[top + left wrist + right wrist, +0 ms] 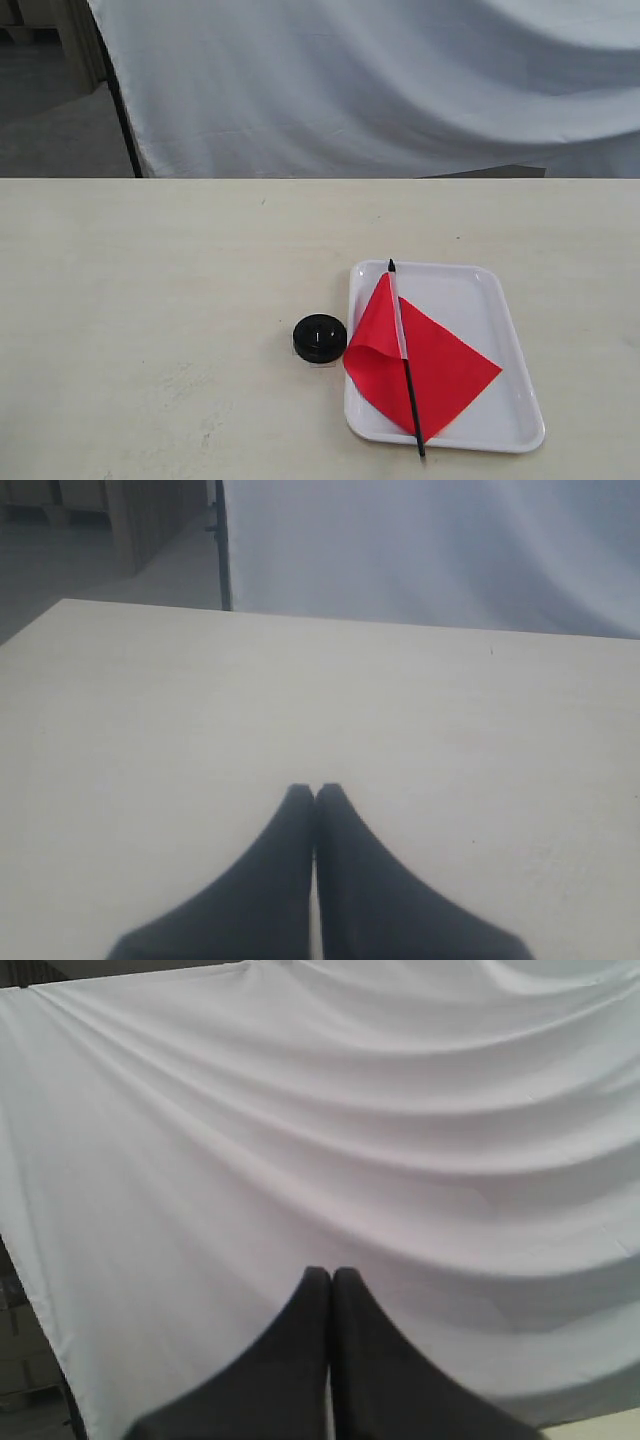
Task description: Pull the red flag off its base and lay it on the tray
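- The left hand [316, 792] is fully closed: its two dark fingers meet along their inner edges up to the tips, with nothing gripped between them. It hangs over a bare stretch of the pale desk [200, 700] and touches no object.
- The right hand [331, 1275] is closed in the same way, fingers pressed together and gripping nothing. It points at the draped white cloth [300, 1110], and a sliver of desk shows at one corner of the right wrist view.
- In the exterior view, nearest the camera, the butt end of the thin black pole [411, 400] sticks out just past the near rim of the tray [470, 295].
- The red flag [430, 365] lies flat on the tray. Its cloth spreads to the right of the pole, and a folded part bulges over the tray's left rim.
- The pole runs from near to far, and its pointed tip reaches the tray's far rim.
- The base [320, 338], a small round black disc, sits on the desk just beside the tray's left rim, apart from the flag's pole.
- Beyond the desk's far edge, the white cloth hangs as a backdrop.
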Controlling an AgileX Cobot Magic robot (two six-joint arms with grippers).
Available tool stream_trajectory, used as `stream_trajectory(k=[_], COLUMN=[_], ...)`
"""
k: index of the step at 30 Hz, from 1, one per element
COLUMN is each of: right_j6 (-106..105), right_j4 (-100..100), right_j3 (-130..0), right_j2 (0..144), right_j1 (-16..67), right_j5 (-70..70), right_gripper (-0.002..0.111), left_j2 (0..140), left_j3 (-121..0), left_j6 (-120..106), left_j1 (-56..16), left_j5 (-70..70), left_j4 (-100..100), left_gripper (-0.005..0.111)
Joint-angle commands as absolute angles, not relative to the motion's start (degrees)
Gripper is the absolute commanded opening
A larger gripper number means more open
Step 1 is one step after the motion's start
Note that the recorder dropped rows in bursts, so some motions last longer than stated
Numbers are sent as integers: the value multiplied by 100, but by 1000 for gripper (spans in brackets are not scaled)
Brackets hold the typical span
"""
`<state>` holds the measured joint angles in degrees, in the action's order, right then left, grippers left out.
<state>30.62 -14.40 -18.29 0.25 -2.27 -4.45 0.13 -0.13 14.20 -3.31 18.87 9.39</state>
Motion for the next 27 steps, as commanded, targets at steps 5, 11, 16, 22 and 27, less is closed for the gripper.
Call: stream_trajectory(k=[5, 11, 16, 22, 27], right_j6=[3085, 2405, 1930, 2085, 2414], right_j4=[-1270, -1427, -1359, -1286, -1286], right_j3=[-604, 0, 0, 0, 0], right_j2=[0, 0, 0, 0, 0], right_j1=[-218, -218, -218, -218, -218], right_j5=[-170, -621, -702, -855, -971], right_gripper=[-1, -1, -1, -1, -1], left_j2=[0, 0, 0, 0, 0], left_j3=[0, 0, 0, 0, 0], left_j6=[1391, 1391, 1391, 1391, 1391], left_j1=[-328, -328, -328, -328, -328], left_j5=[1837, 1837, 1837, 1837, 1837], left_j4=[924, 924, 924, 924, 924], left_gripper=[0, 0, 0, 0, 0])
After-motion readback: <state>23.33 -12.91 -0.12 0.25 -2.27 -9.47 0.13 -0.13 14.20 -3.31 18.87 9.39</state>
